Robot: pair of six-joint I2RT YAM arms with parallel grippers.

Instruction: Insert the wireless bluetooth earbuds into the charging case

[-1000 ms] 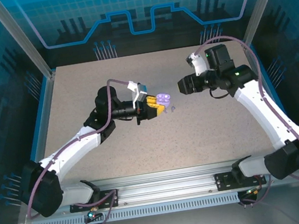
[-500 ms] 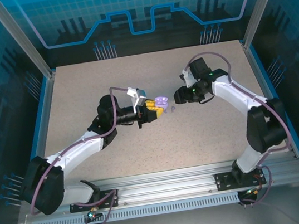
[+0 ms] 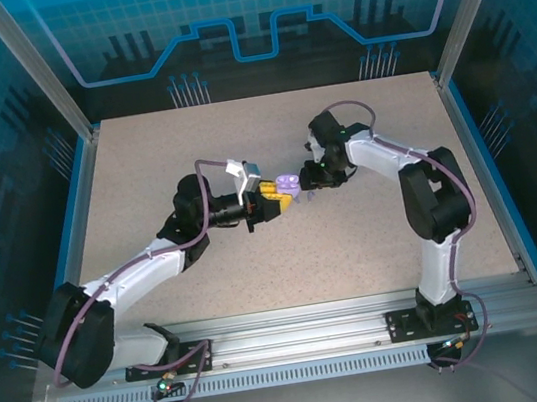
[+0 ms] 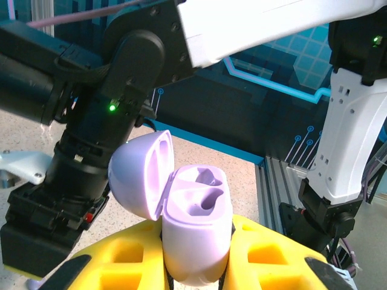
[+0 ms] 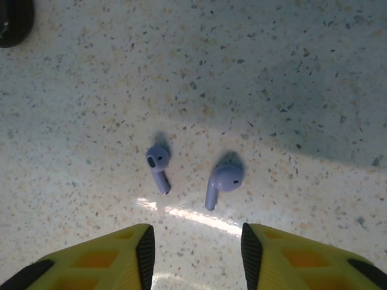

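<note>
Two pale lilac earbuds lie on the speckled tabletop near the middle of the right wrist view. The first earbud sits left of centre with its stem running down the frame. The second earbud sits right of centre with its stem slanting to the lower left. They are near each other but apart, with a strip of bare tabletop between them and bare surface on every side. A dark rounded shape cuts the upper left corner, well apart from both; I cannot tell what it is.

The right tool enters from the lower edge. Its yellow fingers stand apart, gripping nothing, their black-edged tips just short of the earbuds.

The charging case, also lilac, is clamped upright between the yellow fingers of the left tool at the bottom of the left wrist view. Its lid is swung open to the left, and two moulded wells face up. The black wrist of the right arm sits close behind the lid; whether they touch I cannot tell.

From above, both tools meet at the tabletop's middle, case between them, with wide bare surface out to the blue edges.
</note>
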